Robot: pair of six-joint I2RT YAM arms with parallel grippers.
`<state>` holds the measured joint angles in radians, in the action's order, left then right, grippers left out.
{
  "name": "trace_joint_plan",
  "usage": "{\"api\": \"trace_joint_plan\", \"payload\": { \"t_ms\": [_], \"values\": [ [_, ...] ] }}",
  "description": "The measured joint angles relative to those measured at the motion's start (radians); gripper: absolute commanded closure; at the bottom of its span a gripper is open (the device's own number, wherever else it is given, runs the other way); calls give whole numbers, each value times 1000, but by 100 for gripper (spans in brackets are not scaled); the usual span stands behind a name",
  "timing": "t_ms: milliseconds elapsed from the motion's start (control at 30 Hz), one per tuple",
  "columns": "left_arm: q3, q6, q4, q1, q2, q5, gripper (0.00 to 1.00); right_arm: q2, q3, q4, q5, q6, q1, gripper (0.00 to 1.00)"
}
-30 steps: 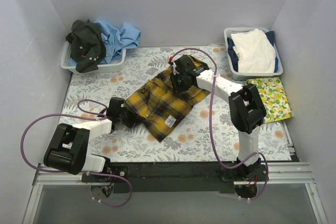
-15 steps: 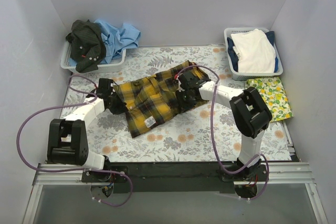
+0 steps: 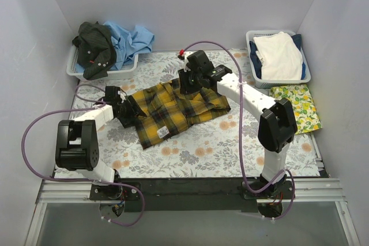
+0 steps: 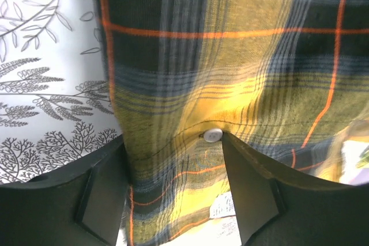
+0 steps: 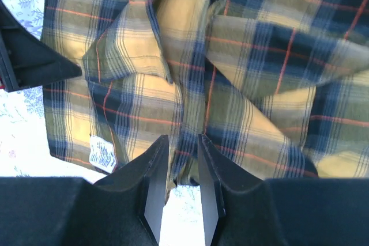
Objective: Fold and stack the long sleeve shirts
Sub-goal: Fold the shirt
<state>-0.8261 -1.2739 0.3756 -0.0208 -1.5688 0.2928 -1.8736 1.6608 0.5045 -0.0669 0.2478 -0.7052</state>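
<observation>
Release is the change: your left claw has just let go at the left end of the plaid shirt, and its jaws now stand spread with the buttoned edge lying loose between them. Your right claw has lifted toward the far edge, partly open and empty above the cloth. The shirt has swung from its slant to lie crosswise mid-bench, so I judge it nearly spread and the folding still ahead.
</observation>
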Motion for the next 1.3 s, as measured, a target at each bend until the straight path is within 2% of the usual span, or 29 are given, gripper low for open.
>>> {"api": "trace_joint_plan", "payload": {
  "t_ms": [167,233,433,467,567,600,633,700,900,1067,1300],
  "values": [
    [155,-121,-163,63,95,47,41,-126,130,22,-45,-29,0,64],
    [232,-198,-245,104,134,82,48,-194,154,34,-70,-43,0,66],
    [267,-257,-331,127,101,127,66,-296,196,56,-105,-45,0,71],
    [269,-264,-342,127,93,135,69,-314,199,56,-105,-45,0,72],
    [272,-274,-378,136,56,171,87,-361,216,58,-103,-40,0,78],
    [272,-276,-385,139,43,182,98,-376,219,58,-101,-39,0,80],
    [272,-277,-391,141,32,193,100,-392,227,61,-101,-36,0,86],
    [260,-270,-390,145,13,217,100,-425,242,62,-103,-27,0,95],
    [145,-177,-218,146,11,179,100,-445,235,42,-122,4,0,96],
    [-10,-74,-59,148,70,134,100,-401,134,-41,-150,52,-8,96],
    [-93,-11,31,150,189,150,100,-392,104,-79,-171,118,-68,96]
  ]
}}
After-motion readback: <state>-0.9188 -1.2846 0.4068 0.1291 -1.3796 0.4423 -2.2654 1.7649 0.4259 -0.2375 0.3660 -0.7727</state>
